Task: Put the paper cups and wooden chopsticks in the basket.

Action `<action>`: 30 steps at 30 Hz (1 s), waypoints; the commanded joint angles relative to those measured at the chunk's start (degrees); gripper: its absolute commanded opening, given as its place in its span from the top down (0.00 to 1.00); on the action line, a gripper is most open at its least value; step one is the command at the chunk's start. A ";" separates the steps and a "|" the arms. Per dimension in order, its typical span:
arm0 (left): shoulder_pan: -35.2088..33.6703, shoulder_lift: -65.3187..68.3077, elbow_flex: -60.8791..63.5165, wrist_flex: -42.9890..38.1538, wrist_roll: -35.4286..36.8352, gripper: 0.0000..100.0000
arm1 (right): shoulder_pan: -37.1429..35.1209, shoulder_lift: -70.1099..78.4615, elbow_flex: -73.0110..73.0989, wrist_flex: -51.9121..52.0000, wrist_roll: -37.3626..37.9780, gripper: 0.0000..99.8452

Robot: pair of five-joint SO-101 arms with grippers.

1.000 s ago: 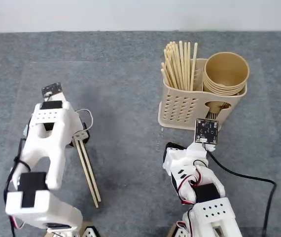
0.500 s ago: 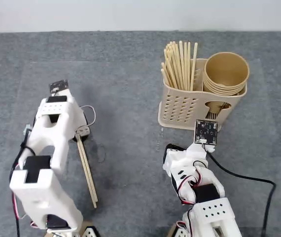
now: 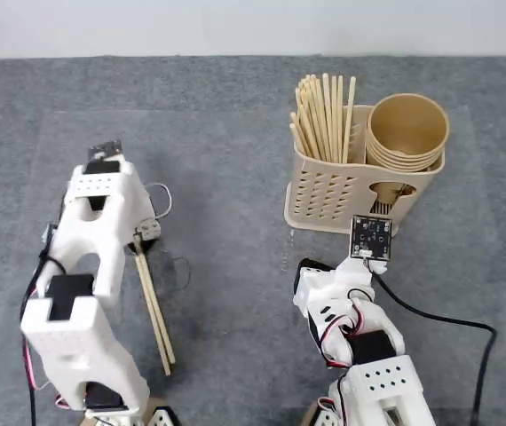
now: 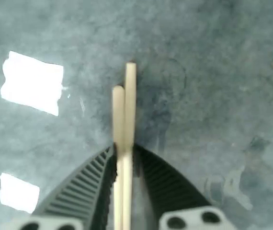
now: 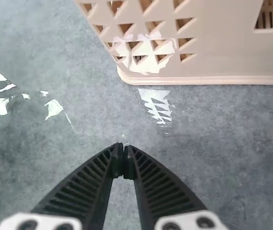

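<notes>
Between the clamped fingers of the left hand (image 4: 123,146) sits a pair of pale wooden chopsticks (image 4: 125,105). Just ahead of the right hand (image 5: 122,160), clenched on nothing, the beige perforated plastic basket (image 5: 213,43) already holds a stack of tan paper cups (image 3: 406,133) and a bundle of wooden chopsticks (image 3: 324,111); this pair looks like the last item to deliver.

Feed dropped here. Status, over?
Left gripper shut on two chopsticks. Right gripper shut, empty, parked before basket. Paper cups already in basket.
</notes>
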State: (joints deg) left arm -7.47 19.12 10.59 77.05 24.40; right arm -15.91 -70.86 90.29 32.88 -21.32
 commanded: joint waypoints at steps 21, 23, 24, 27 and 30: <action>-3.16 -6.24 -9.10 14.51 -6.68 0.85 | -0.13 -0.92 -0.35 -1.19 -0.09 0.99; -3.52 -6.86 -5.93 11.60 -7.03 0.86 | -0.13 -0.92 -0.35 -1.19 0.00 0.99; -3.60 -7.38 -4.00 9.49 -7.12 0.86 | -0.13 -0.92 -0.35 -1.19 0.00 0.99; -3.69 -9.32 3.47 1.32 -7.12 0.87 | -0.13 -0.92 -0.35 -1.19 0.00 0.99; -3.52 -9.85 10.51 -6.15 -6.77 0.86 | -0.13 -0.92 -0.35 -1.19 0.00 0.99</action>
State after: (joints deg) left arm -10.99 13.14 16.48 77.67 17.89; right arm -15.91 -70.86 90.29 32.88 -21.32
